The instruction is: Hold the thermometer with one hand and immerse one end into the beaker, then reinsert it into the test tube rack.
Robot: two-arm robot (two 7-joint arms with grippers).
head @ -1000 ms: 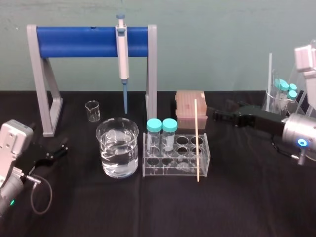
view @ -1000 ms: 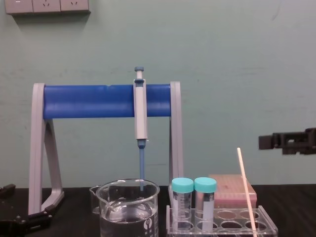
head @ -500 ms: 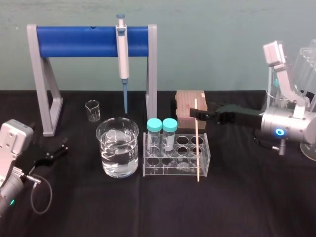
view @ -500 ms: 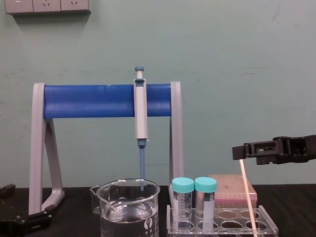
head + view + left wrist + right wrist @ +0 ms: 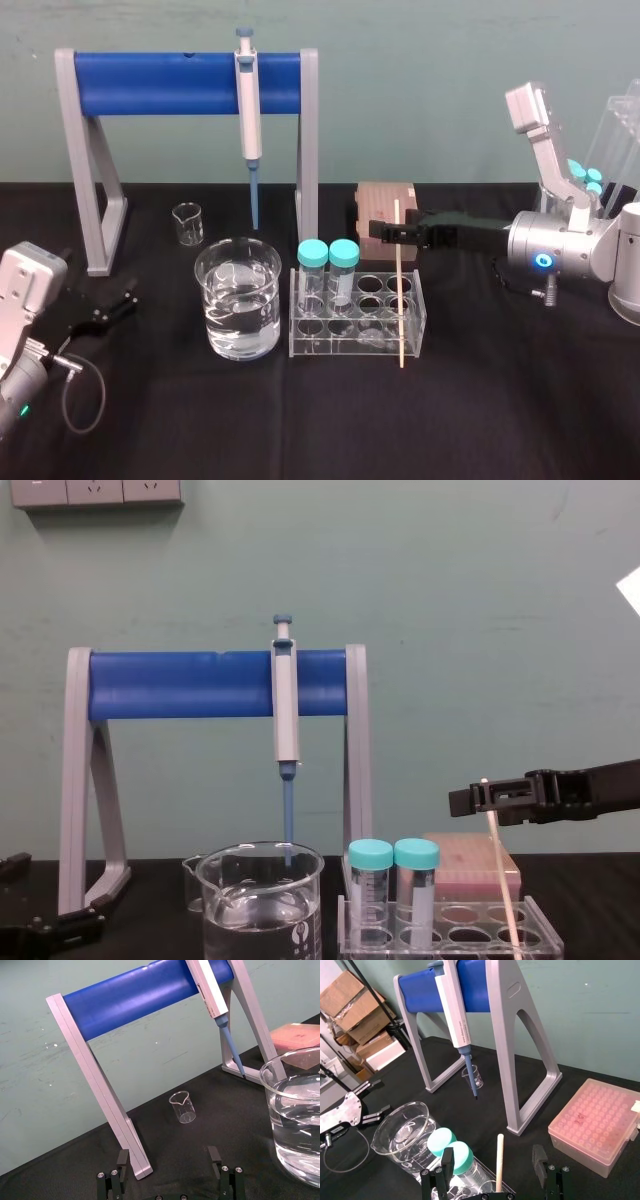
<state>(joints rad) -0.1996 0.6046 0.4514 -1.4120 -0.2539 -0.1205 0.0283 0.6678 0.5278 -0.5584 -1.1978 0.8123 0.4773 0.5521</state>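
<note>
Black right gripper (image 5: pixel 383 231) newly astride thermometer (image 5: pixel 399 300)

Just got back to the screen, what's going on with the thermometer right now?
The right gripper reaches in from the right at the top end of the thermometer. Its fingers are open on either side of the rod, not closed on it. The thermometer stands slightly tilted in the rack, so the dip into the beaker is not yet done. The left gripper sits parked and open, low on the robot's left.
</note>
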